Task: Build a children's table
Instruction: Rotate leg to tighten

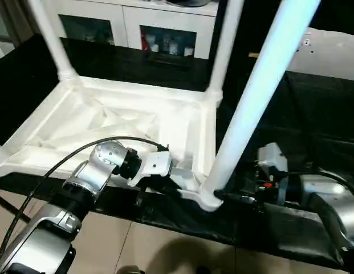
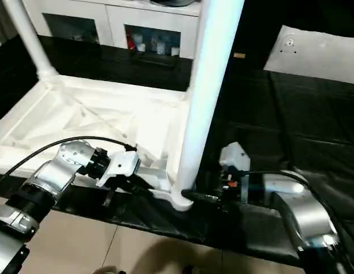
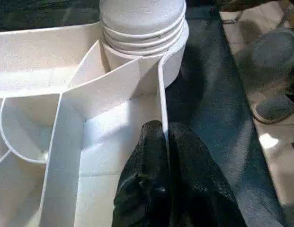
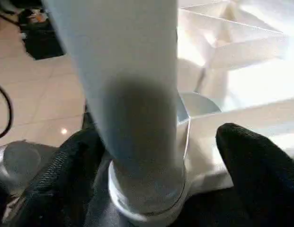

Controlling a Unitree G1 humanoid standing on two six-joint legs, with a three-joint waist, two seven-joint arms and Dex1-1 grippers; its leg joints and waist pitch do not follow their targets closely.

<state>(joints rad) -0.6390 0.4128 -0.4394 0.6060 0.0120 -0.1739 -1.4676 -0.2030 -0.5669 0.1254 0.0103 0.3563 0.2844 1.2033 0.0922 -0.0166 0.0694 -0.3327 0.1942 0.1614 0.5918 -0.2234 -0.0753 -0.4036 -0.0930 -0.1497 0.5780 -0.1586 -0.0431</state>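
The children's table lies upside down on a black cloth, its ribbed white top (image 1: 108,120) facing up. Two legs stand in the far sockets, one at the left (image 1: 48,34) and one at the right (image 1: 225,45). A third leg (image 1: 262,85) stands in the near right corner socket (image 1: 208,200), leaning right. My left gripper (image 3: 166,130) is shut on the thin rim wall of the top, just beside that socket. My right gripper (image 4: 158,142) is open, its black fingers (image 4: 251,165) on either side of the leg's base, one finger standing clear of it.
A white cabinet with glass doors (image 1: 159,28) stands behind the table. A flat white board (image 2: 319,54) lies at the back right on the black cloth (image 2: 279,125). Tiled floor (image 1: 148,245) runs along the near edge. A black cable (image 1: 68,154) arcs over my left forearm.
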